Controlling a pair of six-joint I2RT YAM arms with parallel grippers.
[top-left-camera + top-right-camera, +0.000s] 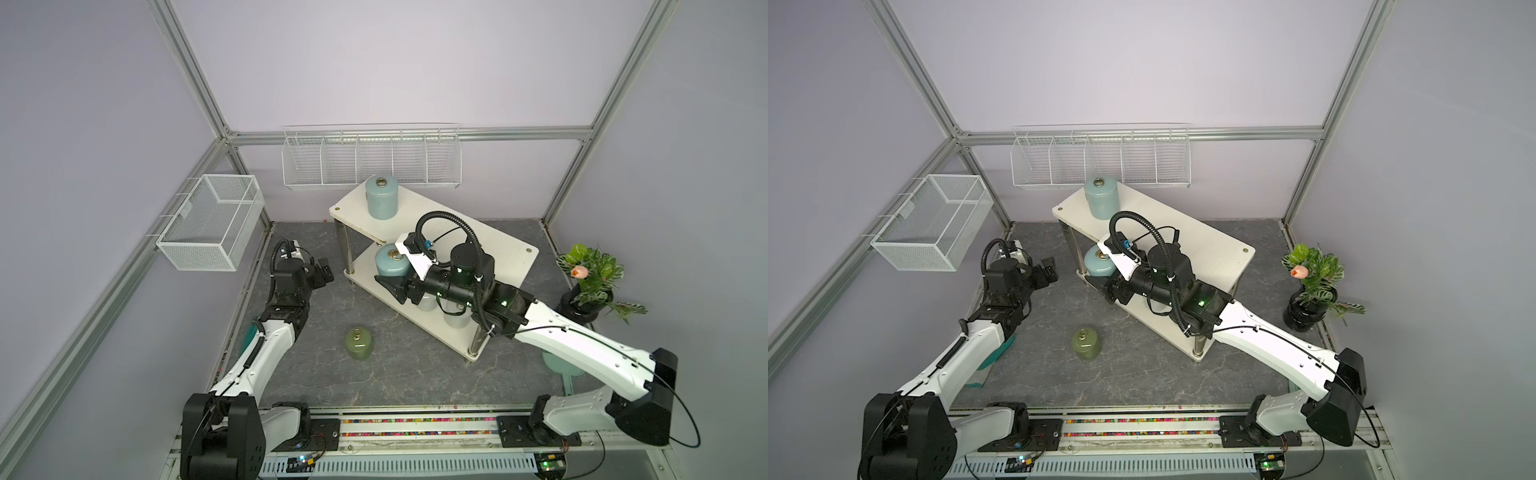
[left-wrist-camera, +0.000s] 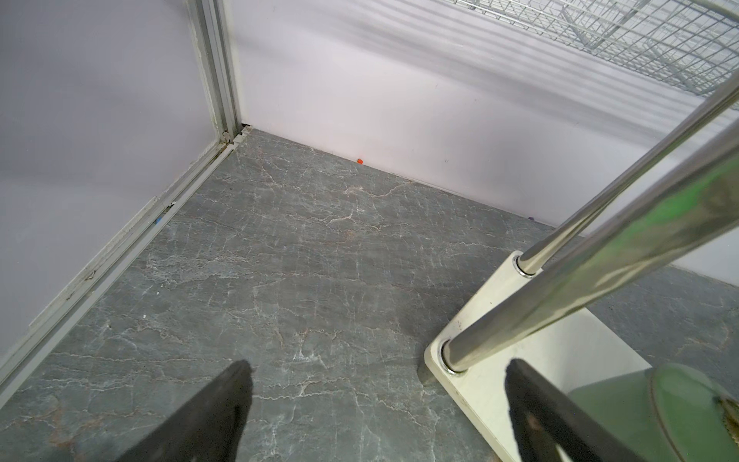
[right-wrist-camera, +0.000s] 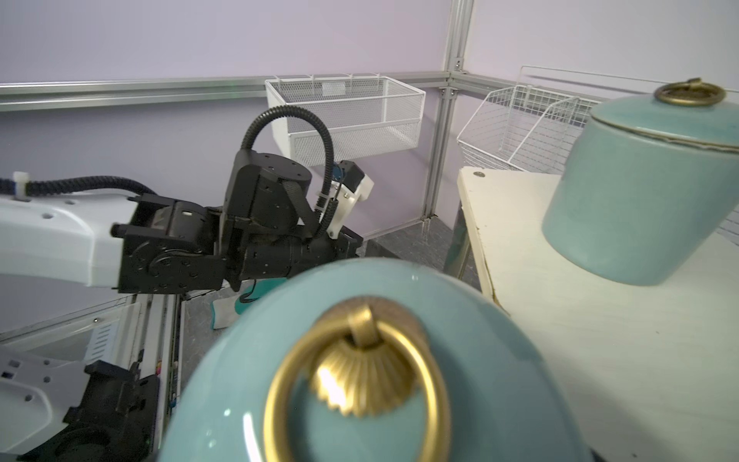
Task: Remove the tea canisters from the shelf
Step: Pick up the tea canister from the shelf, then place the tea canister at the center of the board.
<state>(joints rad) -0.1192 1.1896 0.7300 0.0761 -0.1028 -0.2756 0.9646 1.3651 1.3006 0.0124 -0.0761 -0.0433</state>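
The cream shelf [image 1: 505, 249] stands mid-table in both top views. One light blue canister [image 1: 381, 197] sits on its top tier's far corner. My right gripper [image 1: 392, 282] is shut on a second light blue canister [image 1: 392, 262] [image 3: 400, 360], held up beside the top tier; its fingers are hidden in the right wrist view. Two pale canisters [image 1: 456, 319] show on the lower tier under that arm. An olive green canister [image 1: 358, 344] stands on the table. My left gripper [image 2: 378, 384] [image 1: 326, 272] is open at the shelf's left end, near another green canister [image 2: 680, 416] on the lower tier.
A divided wire basket [image 1: 372, 160] hangs on the back wall and a mesh basket [image 1: 210, 222] on the left rail. A black vase with a plant [image 1: 586, 307] stands at the right. Pale teal objects [image 1: 559, 365] lie partly under both arms.
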